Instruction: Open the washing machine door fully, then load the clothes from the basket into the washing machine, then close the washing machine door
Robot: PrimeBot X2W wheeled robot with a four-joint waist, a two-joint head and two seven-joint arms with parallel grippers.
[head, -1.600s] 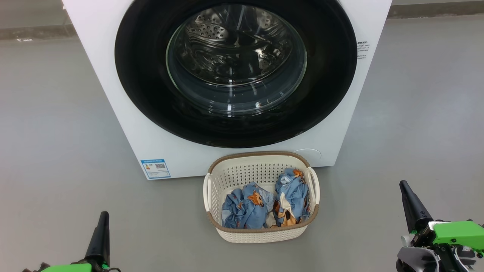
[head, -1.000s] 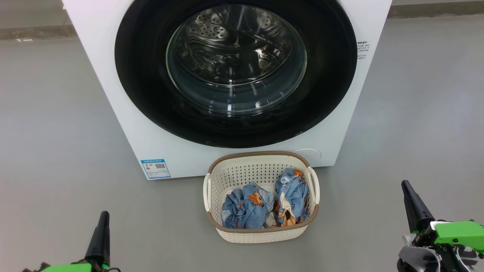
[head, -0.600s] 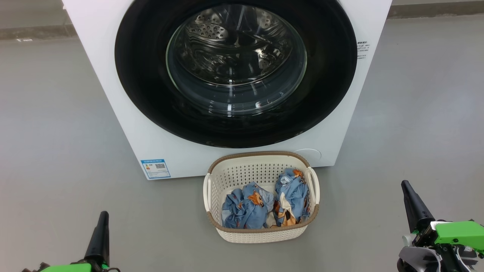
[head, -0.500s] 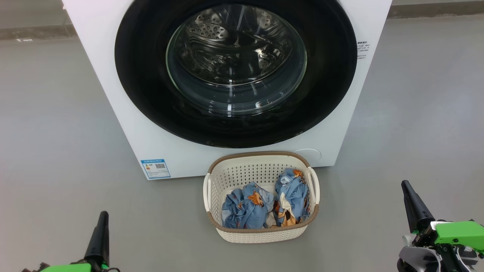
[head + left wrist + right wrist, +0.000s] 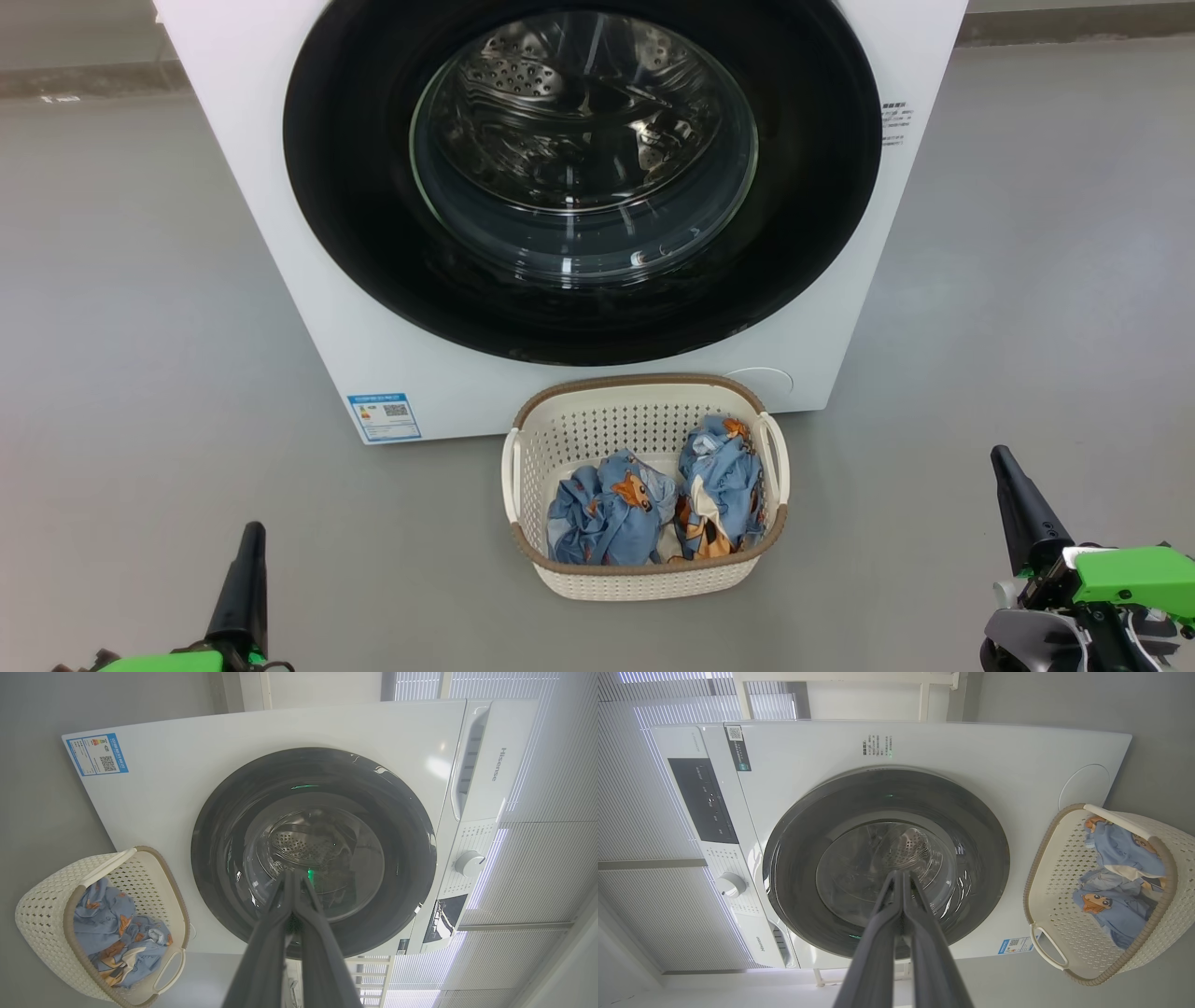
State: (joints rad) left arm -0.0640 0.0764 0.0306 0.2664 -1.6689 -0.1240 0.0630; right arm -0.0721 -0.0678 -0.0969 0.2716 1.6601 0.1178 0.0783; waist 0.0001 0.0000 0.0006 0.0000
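Observation:
The white washing machine [image 5: 280, 187] stands ahead with its round black door [image 5: 803, 233] slightly ajar; the steel drum shows through the glass. On the floor before it sits the cream basket [image 5: 644, 571], holding two bundles of light blue clothes [image 5: 611, 518]. My left gripper [image 5: 253, 530] is shut and empty at the lower left, well left of the basket. Low at the right, my right gripper [image 5: 1001, 455] is shut and empty. In the left wrist view the fingers [image 5: 293, 875] point at the door [image 5: 224, 826]; likewise in the right wrist view [image 5: 902, 875].
Grey floor [image 5: 121, 327] spreads on both sides of the machine. A blue label sticker [image 5: 384, 416] marks its lower left corner. The control panel with a knob [image 5: 469, 863] runs along the machine's top. White blinds [image 5: 640, 812] hang behind it.

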